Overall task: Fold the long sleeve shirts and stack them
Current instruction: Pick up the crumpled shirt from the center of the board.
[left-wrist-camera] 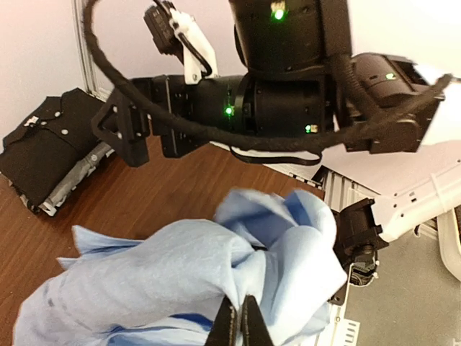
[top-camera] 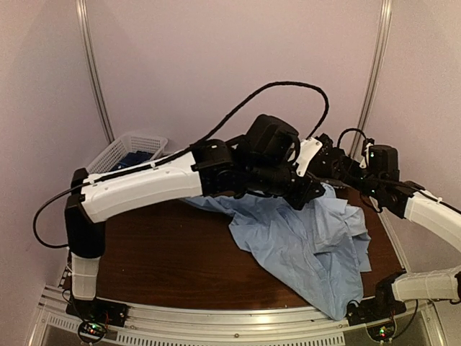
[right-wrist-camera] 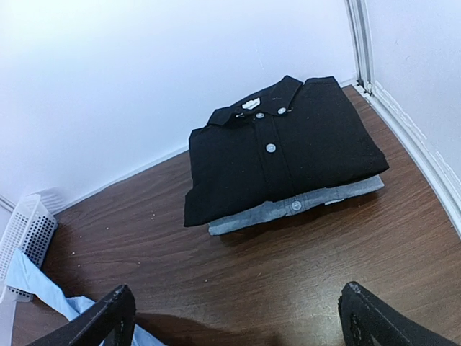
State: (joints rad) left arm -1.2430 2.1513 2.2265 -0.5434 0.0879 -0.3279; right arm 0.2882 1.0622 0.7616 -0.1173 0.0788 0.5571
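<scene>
On table (top-camera: 166,245), left tool (left-wrist-camera: 238,318) pinching blue shirt (top-camera: 310,238), right tool (right-wrist-camera: 238,321) spread

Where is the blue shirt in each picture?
Top external: the blue shirt lies crumpled across the table's right half.
Left wrist: bunched up, low in the middle.
Right wrist: only a corner shows, bottom left.
Shared landmark: the brown table.

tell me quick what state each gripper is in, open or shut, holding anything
Left gripper: closed, pinching the blue shirt.
Right gripper: open, holding nothing.
</scene>
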